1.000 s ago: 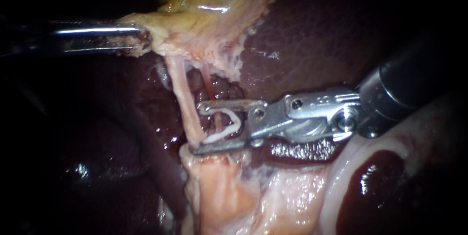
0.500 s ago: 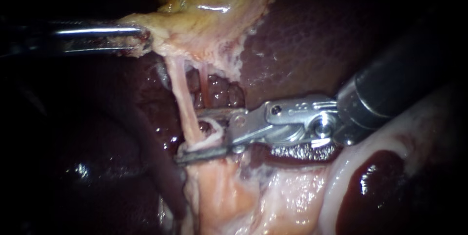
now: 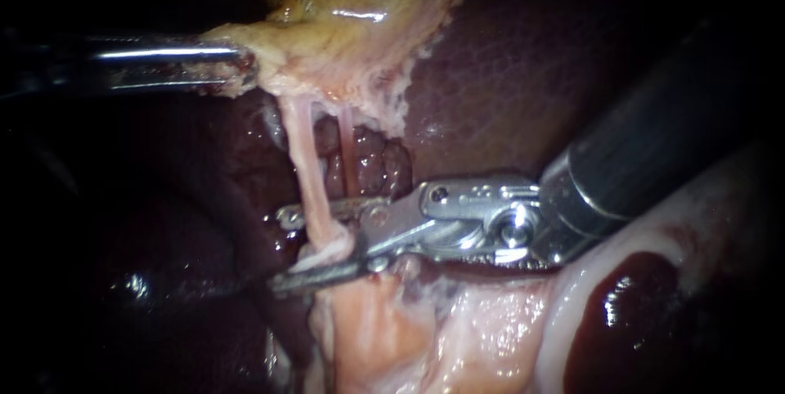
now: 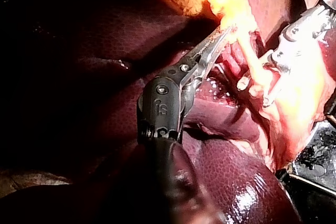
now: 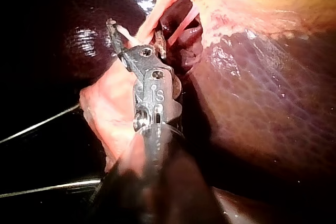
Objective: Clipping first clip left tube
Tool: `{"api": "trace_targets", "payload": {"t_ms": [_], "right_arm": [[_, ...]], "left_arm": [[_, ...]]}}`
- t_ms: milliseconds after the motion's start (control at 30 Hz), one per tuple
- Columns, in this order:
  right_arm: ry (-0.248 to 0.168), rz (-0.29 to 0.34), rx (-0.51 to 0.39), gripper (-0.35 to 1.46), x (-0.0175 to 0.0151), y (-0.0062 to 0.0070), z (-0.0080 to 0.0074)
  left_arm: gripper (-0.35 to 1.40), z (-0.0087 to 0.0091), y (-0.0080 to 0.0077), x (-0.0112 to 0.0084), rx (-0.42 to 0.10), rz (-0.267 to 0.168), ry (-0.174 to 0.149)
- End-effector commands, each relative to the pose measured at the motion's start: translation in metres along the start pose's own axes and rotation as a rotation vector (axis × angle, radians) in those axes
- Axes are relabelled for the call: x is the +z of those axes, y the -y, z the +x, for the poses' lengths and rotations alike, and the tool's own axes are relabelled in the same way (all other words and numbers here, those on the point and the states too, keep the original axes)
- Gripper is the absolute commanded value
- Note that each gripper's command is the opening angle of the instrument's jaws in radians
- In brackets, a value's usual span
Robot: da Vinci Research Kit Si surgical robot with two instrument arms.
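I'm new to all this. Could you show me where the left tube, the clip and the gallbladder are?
left tube (image 3: 306, 167): endoscope view, middle of the pale strand.
clip (image 3: 325, 253): endoscope view, white strip at the tube's lower end.
gallbladder (image 3: 352, 34): endoscope view, its yellowish wall.

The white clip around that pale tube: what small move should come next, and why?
Probably squeeze shut the jaws of the right instrument. They straddle the left tube with the clip wrapped round it, yet a gap shows between them, so the clip looks not fully closed. The left instrument grips the gallbladder, so the tube is taut.
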Motion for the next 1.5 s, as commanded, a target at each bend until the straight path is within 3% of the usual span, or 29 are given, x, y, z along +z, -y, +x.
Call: {"api": "trace_targets", "payload": {"t_ms": [33, 233, 400, 733, 1033, 1267, 1500], "right_arm": [[0.001, 0.012, 0.012, 0.47, -0.0001, 0.0005, 0.0003], [-0.002, 0.049, 0.019, 0.45, 0.0002, 0.0026, 0.0015], [-0.005, 0.055, 0.025, 0.44, 0.0002, 0.0034, 0.0022], [-0.004, 0.063, 0.054, 0.32, -0.0002, 0.0034, 0.0024], [-0.001, 0.075, 0.05, 0.05, -0.0003, 0.0032, 0.0022], [0.0, 0.078, 0.061, -0.35, -0.0007, 0.0033, 0.002], [0.006, 0.066, 0.061, -0.35, -0.001, 0.0034, 0.002]], "left_arm": [[-0.35, 0.0, 0.0, 0.0, 0.0, 0.0, 0.0], [-0.35, 0.0, 0.0, -0.0001, 0.0, 0.0, 0.0], [-0.35, 0.0, 0.0, -0.0001, 0.0, 0.0, 0.0], [-0.35, 0.0, 0.0, -0.0001, 0.0, 0.0, 0.0], [-0.35, 0.0, 0.0, -0.0001, 0.0, 0.0, 0.0], [-0.35, 0.0, 0.0, -0.0002, 0.0, 0.0, 0.0], [-0.35, 0.0, 0.0, -0.0002, 0.0, 0.0, 0.0]]}}
